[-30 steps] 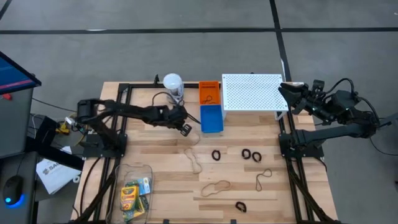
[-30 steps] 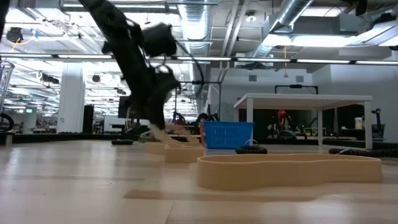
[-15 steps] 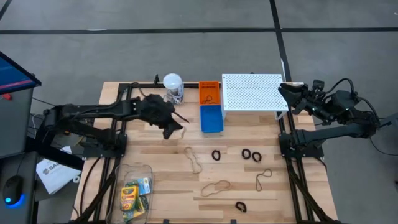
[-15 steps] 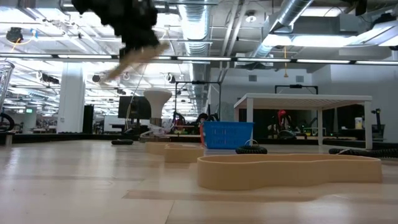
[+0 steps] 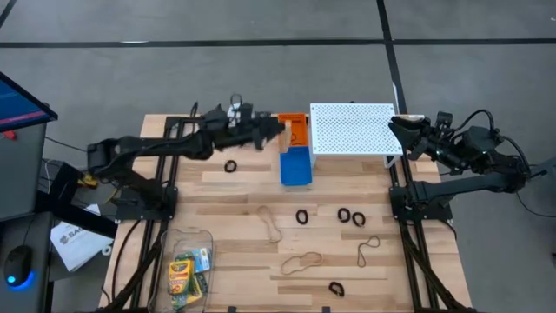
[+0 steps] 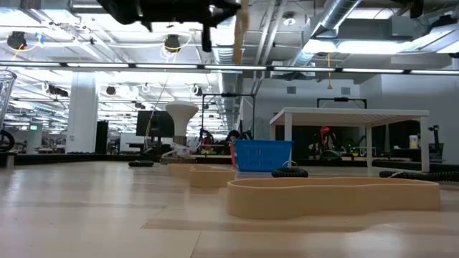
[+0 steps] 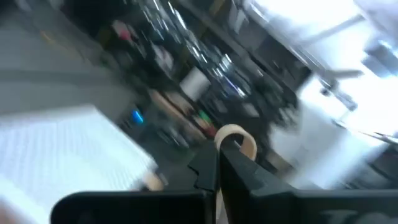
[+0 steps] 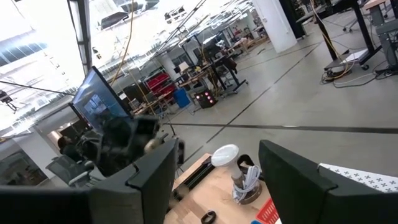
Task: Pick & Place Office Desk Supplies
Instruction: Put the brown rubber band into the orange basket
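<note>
Rubber band (image 7: 238, 136) is pinched in the left gripper (image 5: 276, 128), fingers clamped together on it up in the air, right at the orange bin (image 5: 296, 132) at the back of the wooden table (image 5: 234, 187). It hangs from the tips as a tan strip in the low view, I think. More tan loops (image 5: 300, 261) and black clips (image 5: 302, 216) lie well apart from it on the front half. Right gripper (image 5: 401, 129) sits parked beside the white shelf (image 5: 352, 129), fingers about half open.

Right gripper (image 8: 214, 177) fingers (image 8: 149, 171) about half open beside white shelf, left arm (image 8: 121, 146) beyond.
</note>
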Robot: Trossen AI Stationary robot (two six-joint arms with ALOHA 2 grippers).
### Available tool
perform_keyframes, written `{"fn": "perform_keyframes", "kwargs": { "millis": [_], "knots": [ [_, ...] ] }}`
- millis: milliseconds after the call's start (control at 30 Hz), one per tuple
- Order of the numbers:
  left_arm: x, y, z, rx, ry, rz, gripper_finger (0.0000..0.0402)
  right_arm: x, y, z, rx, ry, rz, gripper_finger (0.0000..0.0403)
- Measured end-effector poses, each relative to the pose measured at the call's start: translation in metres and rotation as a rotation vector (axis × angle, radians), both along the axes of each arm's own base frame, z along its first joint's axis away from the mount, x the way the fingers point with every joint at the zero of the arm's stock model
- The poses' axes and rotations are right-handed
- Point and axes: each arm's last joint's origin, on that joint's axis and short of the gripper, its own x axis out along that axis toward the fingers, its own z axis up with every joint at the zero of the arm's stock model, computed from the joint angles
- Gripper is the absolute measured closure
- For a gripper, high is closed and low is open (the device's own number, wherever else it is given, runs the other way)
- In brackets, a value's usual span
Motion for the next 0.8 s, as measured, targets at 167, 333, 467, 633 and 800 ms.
{"fn": "perform_keyframes", "kwargs": {
  "millis": [167,333,467,633,800],
  "knots": [
    [0.024,0.034,0.017,0.1,0.035,0.212,0.0401,0.0,0.0,-0.001,0.0,0.007,-0.009,0.0179],
    [0.043,0.064,0.024,0.209,0.267,0.427,0.0401,0.0,0.0,-0.001,0.0,0.014,-0.008,0.0179],
    [0.055,0.082,0.01,0.22,0.433,0.532,0.0401,0.0,0.0,-0.001,-0.003,0.017,-0.01,0.0179],
    [0.067,0.091,-0.024,0.192,0.593,0.611,0.0401,0.0,0.0,-0.002,-0.007,0.022,-0.011,0.0179],
    [0.08,0.09,-0.054,0.16,0.676,0.623,0.0401,0.0,0.0,-0.002,-0.007,0.032,-0.011,0.0179]
  ]
}}
